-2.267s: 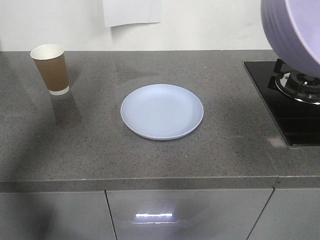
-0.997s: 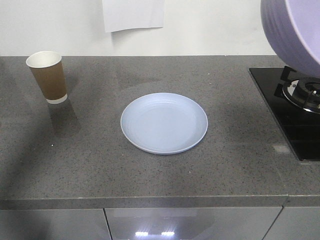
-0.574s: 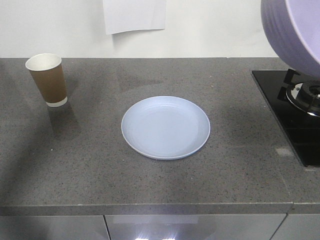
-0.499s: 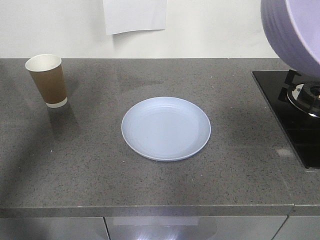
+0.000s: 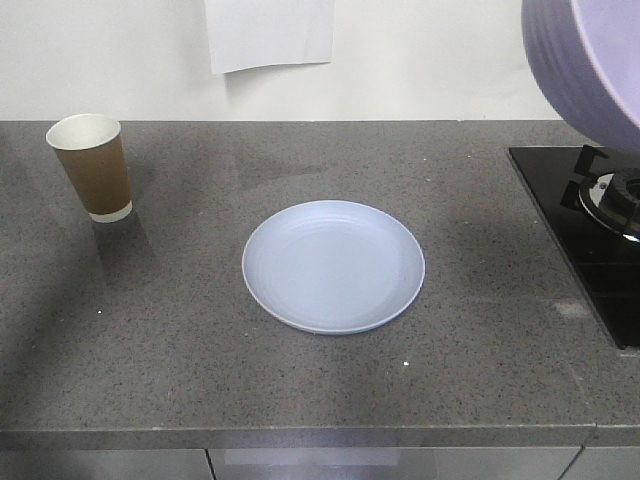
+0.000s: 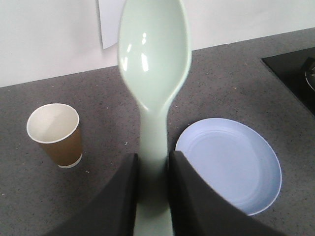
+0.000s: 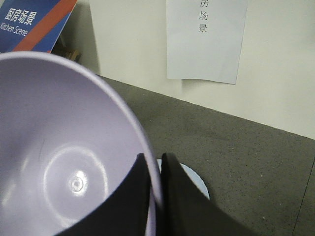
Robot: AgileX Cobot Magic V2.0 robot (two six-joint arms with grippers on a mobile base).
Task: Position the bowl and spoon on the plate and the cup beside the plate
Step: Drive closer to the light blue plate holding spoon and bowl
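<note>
Although both arms are loaded, nothing has been set down yet, judging from the front view. The plate (image 5: 333, 266) lies bare on the counter (image 5: 200, 360). The cup (image 5: 91, 166) stands upright well away from the plate, on its left and a little behind. The bowl (image 5: 585, 60) hangs in the air above and right of the plate, close to the lens, and a hob (image 5: 590, 230) sits further right of the plate. All three placements look to be left, and the cup probably has to come nearer before it counts as beside the plate.

From the left wrist, the left gripper (image 6: 153, 164) pinches the spoon (image 6: 153, 73) by its handle between its two fingers (image 6: 123, 196), with the head pointing away. Below it, the plate lies empty to the right. The cup shows a clean white inside left of the plate, with nothing in it as far as can be seen.

From the right wrist, the right gripper (image 7: 155, 162) clamps the bowl's rim, one finger inside the wall and one outside. The bowl is empty, and only a sliver of the plate peeks out beyond it.
</note>
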